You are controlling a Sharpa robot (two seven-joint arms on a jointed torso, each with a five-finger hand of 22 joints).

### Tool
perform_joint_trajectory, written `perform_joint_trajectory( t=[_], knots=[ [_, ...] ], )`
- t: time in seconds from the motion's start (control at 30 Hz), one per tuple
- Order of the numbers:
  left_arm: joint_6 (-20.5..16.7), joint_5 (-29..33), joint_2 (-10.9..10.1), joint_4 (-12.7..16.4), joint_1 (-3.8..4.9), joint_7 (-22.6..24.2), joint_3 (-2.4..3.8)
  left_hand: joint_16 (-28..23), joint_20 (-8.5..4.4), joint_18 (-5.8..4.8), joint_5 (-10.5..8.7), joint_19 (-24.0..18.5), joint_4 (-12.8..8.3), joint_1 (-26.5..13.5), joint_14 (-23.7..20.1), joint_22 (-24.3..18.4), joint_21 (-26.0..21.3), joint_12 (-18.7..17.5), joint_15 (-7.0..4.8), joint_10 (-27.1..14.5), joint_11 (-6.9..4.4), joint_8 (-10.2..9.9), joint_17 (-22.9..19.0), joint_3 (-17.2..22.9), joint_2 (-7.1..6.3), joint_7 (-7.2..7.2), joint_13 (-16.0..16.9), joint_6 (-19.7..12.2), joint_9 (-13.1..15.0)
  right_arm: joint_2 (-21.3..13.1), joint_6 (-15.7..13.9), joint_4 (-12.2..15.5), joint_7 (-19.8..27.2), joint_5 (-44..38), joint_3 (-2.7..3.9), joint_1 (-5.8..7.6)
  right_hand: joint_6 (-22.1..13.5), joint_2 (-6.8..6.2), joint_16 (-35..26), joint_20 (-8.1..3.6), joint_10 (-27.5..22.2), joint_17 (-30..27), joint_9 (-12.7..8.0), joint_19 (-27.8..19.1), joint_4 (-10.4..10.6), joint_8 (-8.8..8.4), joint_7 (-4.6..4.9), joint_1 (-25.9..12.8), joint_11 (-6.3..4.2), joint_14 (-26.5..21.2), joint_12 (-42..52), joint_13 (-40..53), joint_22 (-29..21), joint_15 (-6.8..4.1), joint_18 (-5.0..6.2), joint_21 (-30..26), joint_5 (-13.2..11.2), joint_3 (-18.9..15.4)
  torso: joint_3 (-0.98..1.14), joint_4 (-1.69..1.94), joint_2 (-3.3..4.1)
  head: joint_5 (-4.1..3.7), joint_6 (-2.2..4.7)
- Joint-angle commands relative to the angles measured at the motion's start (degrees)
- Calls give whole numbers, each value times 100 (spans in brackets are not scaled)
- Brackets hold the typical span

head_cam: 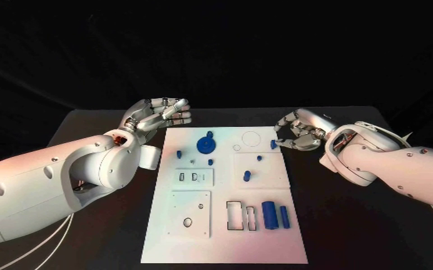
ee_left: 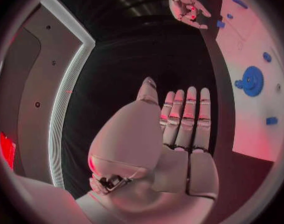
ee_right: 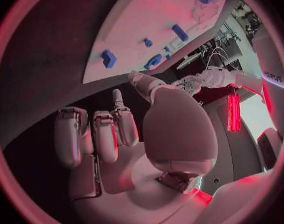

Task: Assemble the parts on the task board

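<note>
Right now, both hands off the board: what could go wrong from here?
1. The right hand hangs close to the task board edge, near a small blue part; a sweep in could knock it.
2. The two blue cylinders lie loose side by side and may roll if the board is bumped.
3. The left hand, fingers mostly extended, would need to come down before grasping.

No readable text, labels or numbers except a faint "sharpa" at the right wrist view's rim

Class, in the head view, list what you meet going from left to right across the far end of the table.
left hand → blue gear → engraved circle → right hand
</note>
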Motion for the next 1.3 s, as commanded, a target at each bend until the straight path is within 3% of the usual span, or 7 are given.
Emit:
perform_joint_trajectory(
  t=[0.03, 0.17, 0.63, 1.3],
  knots=[
    [119, 8, 21, -11, 3, 53, 3, -22, 7, 112, -29, 49, -5, 11, -36, -8, -34, -32, -5, -28, -3, -29, 9, -39, 43, 17, 5, -36, 6, 20, 257, -107, 312, 88, 0, -63, -40, -7, 23, 4, -14, 1506, -9, 14, -37, -27, 18, 58, 8, 608, -18, 493, 950, -1, -81, -29, 35, 13, 20, 11, 4, 6, -12],
    [120, 8, 24, -20, 2, 53, 3, -22, 7, 112, -29, 49, -5, 11, -36, -8, -34, -32, -5, -28, -3, -29, 9, -39, 43, 17, 5, -36, 6, 55, 283, -212, 311, 88, -1, -104, -47, -4, 23, 7, -22, 1506, -14, 14, -60, -31, 21, 82, 11, 608, -24, 487, 951, 1, -81, -30, 59, 17, 28, 19, 10, -9, -20],
    [115, 8, 24, -25, 2, 54, 3, -22, 7, 112, -29, 49, -5, 11, -36, -8, -34, -32, -5, -28, -3, -29, 9, -39, 43, 17, 5, -36, 6, 294, 215, -593, 203, -54, -2, -217, -65, 17, 23, 10, -26, 1506, -24, 14, -72, -42, 29, 94, 16, 608, -26, 484, 953, 5, -81, -32, 94, 27, 18, 21, 6, 16, -60],
    [112, 8, 17, -19, 3, 44, 3, -29, 7, 113, -31, 54, -14, 26, -29, -16, -42, -27, -7, -21, -8, -27, 17, -52, 50, 11, 7, -27, 14, 493, 303, -743, 115, -52, -3, -269, 177, 174, 23, 2, 30, 1506, 5, 37, -96, 87, -13, 119, -17, 608, 27, 537, 979, -16, -86, -14, 103, 131, 21, 8, 0, 57, -99]
  ],
)
